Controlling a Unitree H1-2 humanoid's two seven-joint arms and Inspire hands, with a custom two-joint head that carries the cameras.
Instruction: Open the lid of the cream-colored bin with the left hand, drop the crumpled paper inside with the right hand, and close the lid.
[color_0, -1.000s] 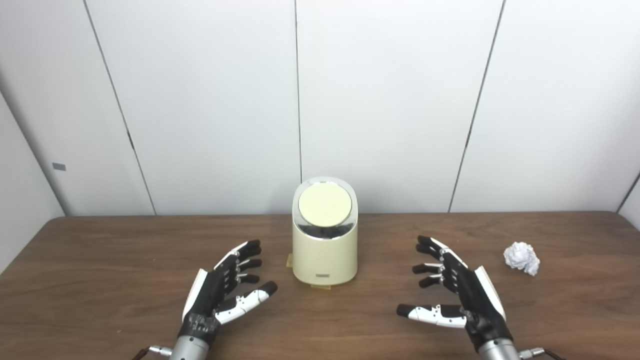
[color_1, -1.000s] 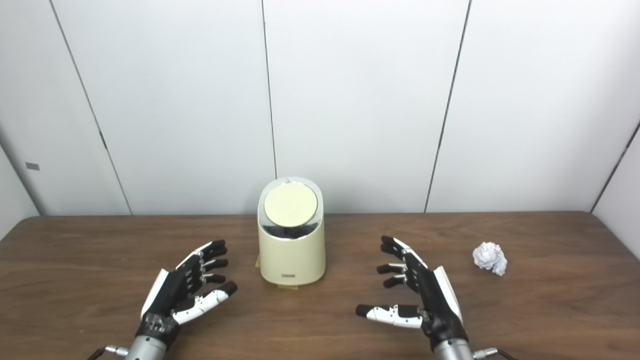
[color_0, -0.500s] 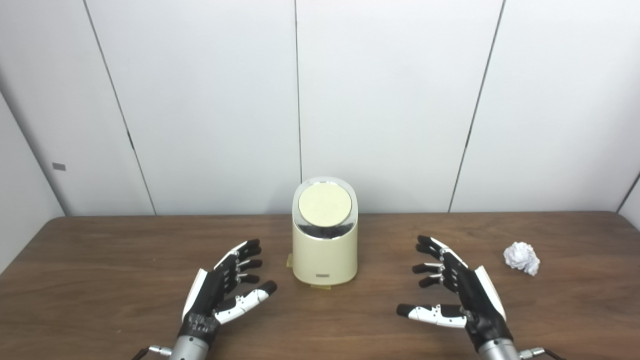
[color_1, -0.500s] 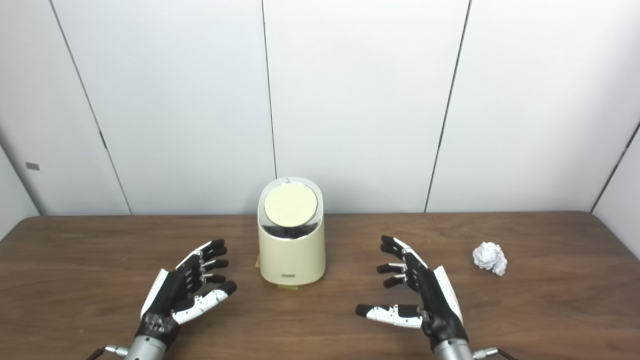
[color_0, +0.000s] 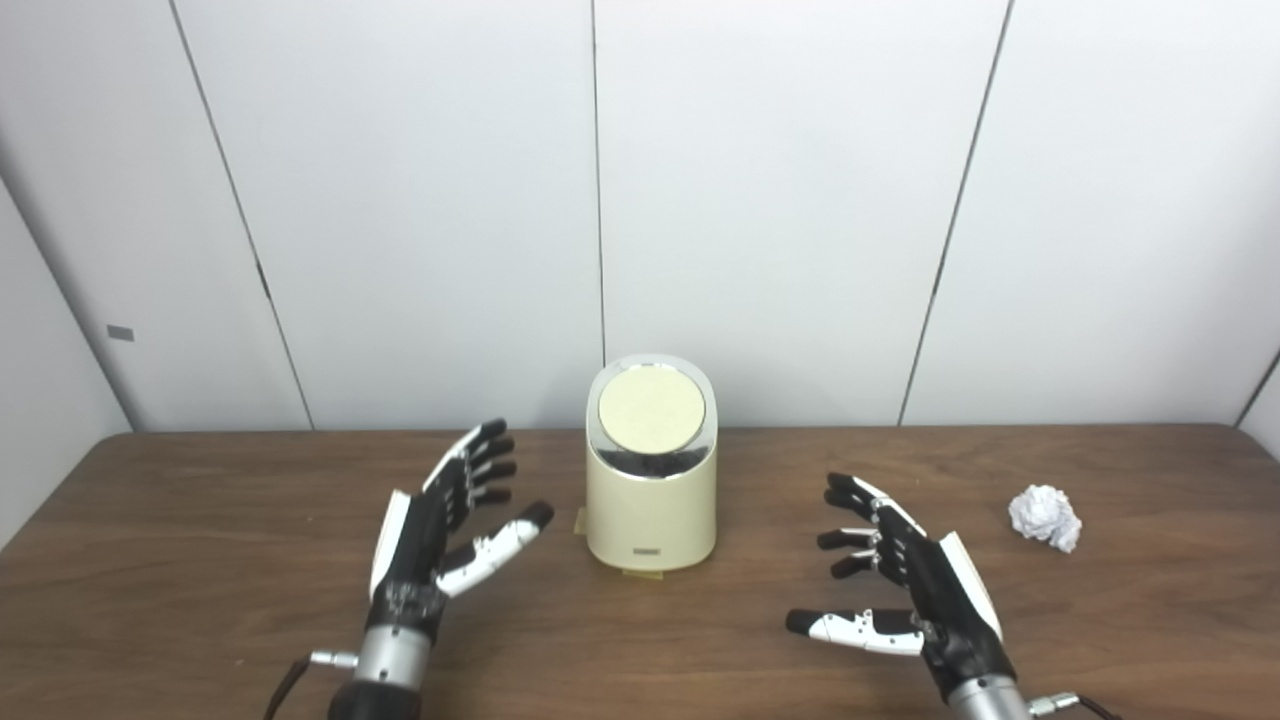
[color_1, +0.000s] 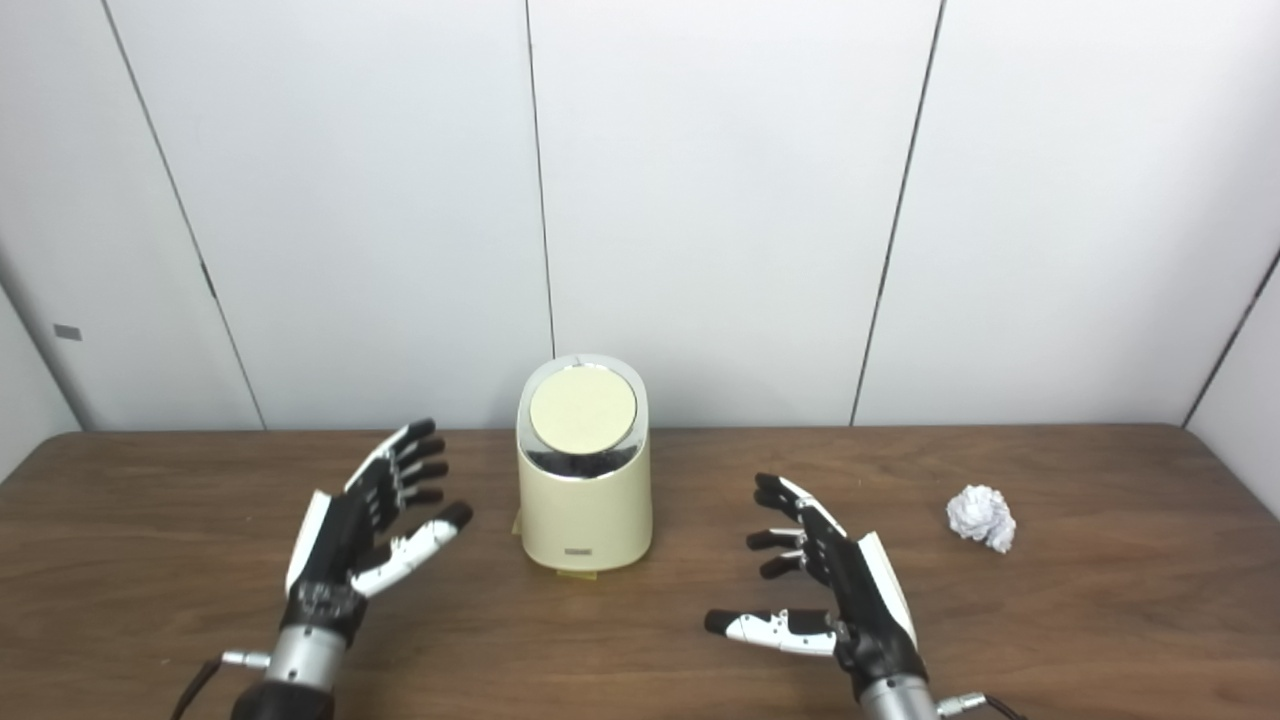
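My left hand (color_0: 440, 530) has just lifted and moved forward toward the bin (color_0: 651, 500), fingers spread wide and holding nothing. The lid (color_0: 650, 411) is still closed. My right hand (color_0: 905, 590) waits open; the paper (color_0: 1044, 516) lies on the counter (color_0: 200, 540), well to its right.

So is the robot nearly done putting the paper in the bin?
No, nothing is finished. The bin has its lid shut. The crumpled paper lies on the table. The left hand, open, is raised beside the bin; the right hand is open too. Opening, dropping and closing remain.
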